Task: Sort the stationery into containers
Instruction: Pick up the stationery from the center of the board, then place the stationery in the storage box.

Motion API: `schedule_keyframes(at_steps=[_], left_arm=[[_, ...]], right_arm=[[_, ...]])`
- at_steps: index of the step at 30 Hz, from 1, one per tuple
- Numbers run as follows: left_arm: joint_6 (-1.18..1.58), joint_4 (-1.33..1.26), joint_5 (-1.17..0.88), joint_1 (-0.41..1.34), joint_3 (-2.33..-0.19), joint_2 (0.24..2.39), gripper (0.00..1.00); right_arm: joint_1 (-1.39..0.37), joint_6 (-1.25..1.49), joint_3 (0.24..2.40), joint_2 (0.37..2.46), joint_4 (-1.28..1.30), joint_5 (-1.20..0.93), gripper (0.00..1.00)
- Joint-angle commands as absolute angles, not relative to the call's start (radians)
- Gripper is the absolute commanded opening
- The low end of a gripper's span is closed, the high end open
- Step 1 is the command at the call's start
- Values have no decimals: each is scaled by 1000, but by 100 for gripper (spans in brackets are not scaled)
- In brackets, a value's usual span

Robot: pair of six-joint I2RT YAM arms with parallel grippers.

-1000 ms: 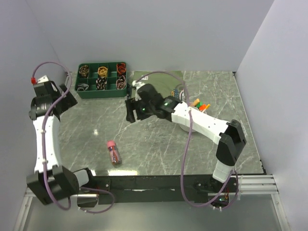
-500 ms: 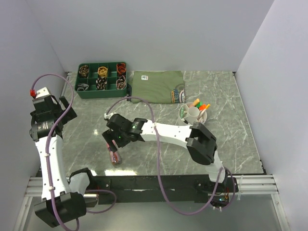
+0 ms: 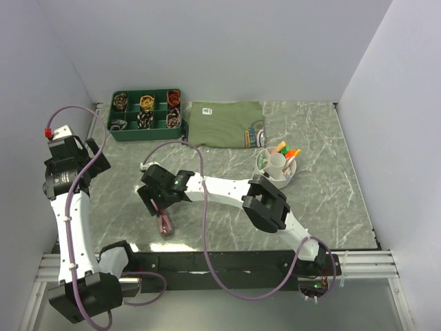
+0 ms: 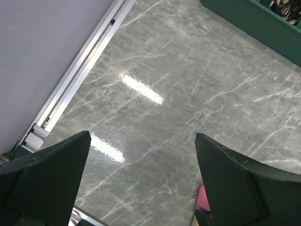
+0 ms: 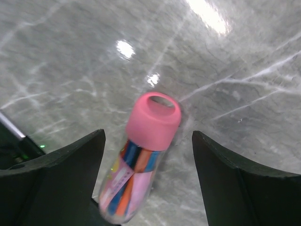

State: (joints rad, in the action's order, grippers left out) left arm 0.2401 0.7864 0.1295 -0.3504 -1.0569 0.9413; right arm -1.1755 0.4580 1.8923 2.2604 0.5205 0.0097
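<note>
Right gripper (image 5: 148, 165) straddles pink-capped tube (image 5: 154, 121), gap each side.

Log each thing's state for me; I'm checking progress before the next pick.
Pink-capped tube: capped, lying on its side.
Right fingers: open, either side of the tube.
Left fingers: open, empty.
White organiser: upright, holding pens.
Green tray: compartments filled.
Olive cloth: folded, flat.
</note>
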Motion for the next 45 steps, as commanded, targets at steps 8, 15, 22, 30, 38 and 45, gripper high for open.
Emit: schedule_keyframes(at_steps=[8, 15, 22, 30, 38, 45], left_arm=[[230, 764, 150, -365, -1072, 940, 99], [247, 769, 118, -361, -1061, 950, 99], [273, 755, 49, -345, -1049, 966, 99], [318, 725, -203, -339, -1147, 1071, 100], [94, 703, -205, -120, -1221, 1233, 99], [54, 674, -219, 24, -1333, 1406, 100]], right_arm=[[-1187, 469, 1910, 2322, 535, 69, 77], [-1241, 420, 1902, 2339, 511, 138, 59], [-1246, 326, 1809, 2266, 479, 264, 19], [-994, 187, 1842, 1907, 466, -18, 0], [-597, 83, 1374, 1421, 47, -178, 0], [-505, -36, 984, 1094, -222, -129, 0]])
